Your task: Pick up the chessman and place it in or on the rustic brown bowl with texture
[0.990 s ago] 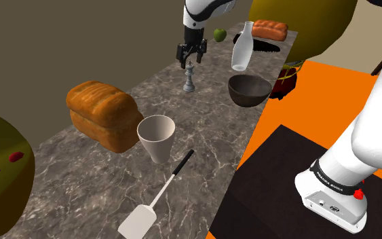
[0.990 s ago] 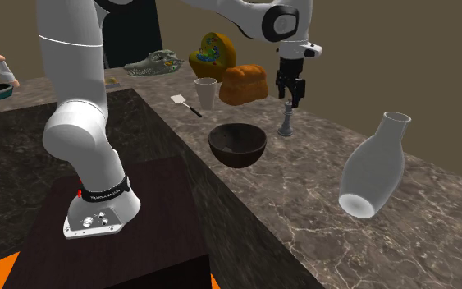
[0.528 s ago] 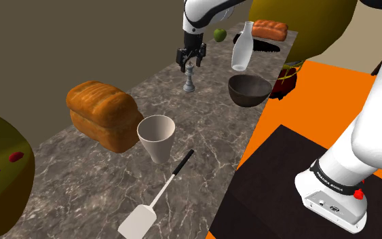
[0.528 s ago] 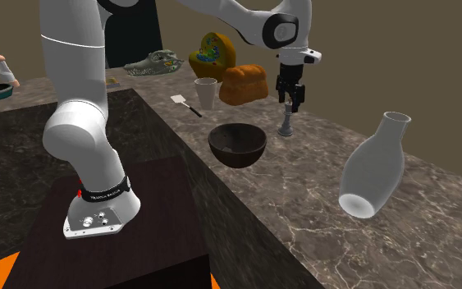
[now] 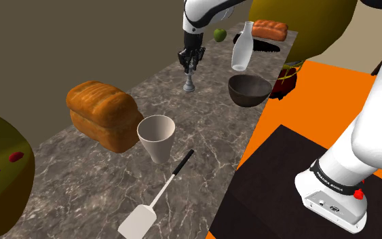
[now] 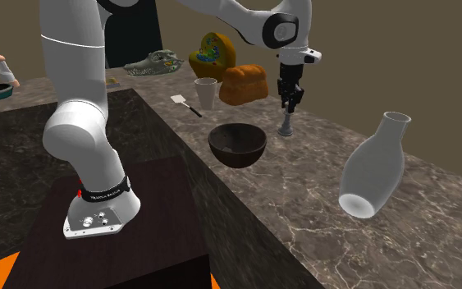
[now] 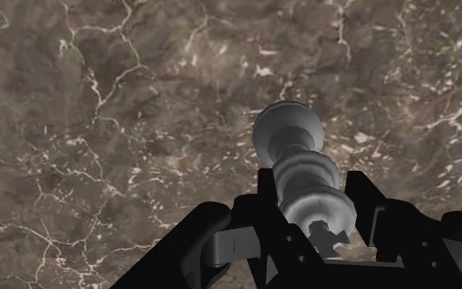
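Grey and turned like a baluster, the chessman (image 5: 190, 83) is seen standing upright on the marbled counter (image 5: 108, 183). Its round foot is set on the stone, and its long axis runs straight up into the pincer (image 5: 191, 62), which is hung directly above it. In the wrist view the pincer (image 7: 311, 205) is shown open around the piece. The two black fingers (image 7: 253, 217) are placed on opposite sides of the ribbed upper part of the chessman (image 7: 299, 168), while the foot is seen beyond them against the counter (image 7: 98, 123). The piece is therefore judged to be surrounded but not yet grasped.

The coming move is governed by where the dark brown bowl (image 5: 249, 89) lies from the piece. In the shoulder view it is found toward the right of the chessman and a little nearer the counter's front edge, close by but not touching. In the second exterior view the same bowl (image 6: 237, 144) is placed to the left of the chessman (image 6: 286, 125) and the pincer (image 6: 287, 98), and closer to the camera. A straight lift along the piece's own axis is likely to be needed, so that the foot can be carried over the bowl's rim before any sideways travel is made. A pale vase (image 5: 242, 47) is seen just beyond the bowl and is best avoided.
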{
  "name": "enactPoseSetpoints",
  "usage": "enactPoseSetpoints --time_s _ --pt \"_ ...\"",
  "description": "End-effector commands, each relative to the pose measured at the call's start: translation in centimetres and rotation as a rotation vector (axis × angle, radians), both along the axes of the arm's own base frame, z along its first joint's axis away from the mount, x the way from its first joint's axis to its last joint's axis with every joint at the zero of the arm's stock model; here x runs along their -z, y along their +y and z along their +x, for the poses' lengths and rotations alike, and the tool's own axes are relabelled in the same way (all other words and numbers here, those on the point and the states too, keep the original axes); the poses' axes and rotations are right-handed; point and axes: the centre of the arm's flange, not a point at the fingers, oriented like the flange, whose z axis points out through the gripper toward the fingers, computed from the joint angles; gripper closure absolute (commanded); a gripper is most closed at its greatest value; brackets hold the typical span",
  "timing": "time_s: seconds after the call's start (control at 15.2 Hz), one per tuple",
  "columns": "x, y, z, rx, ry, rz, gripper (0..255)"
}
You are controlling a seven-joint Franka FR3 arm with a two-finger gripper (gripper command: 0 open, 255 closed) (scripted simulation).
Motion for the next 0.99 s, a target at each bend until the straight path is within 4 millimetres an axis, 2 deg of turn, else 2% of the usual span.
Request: enactPoseSetpoints --time_s 0.0,0.26,0.92 --pt "0.1 0.0 0.0 0.000 0.002 0.000 255" --pt "0.1 0.0 0.0 0.000 0.002 0.000 255" --pt "-5.2 0.0 0.0 0.000 0.002 0.000 255"
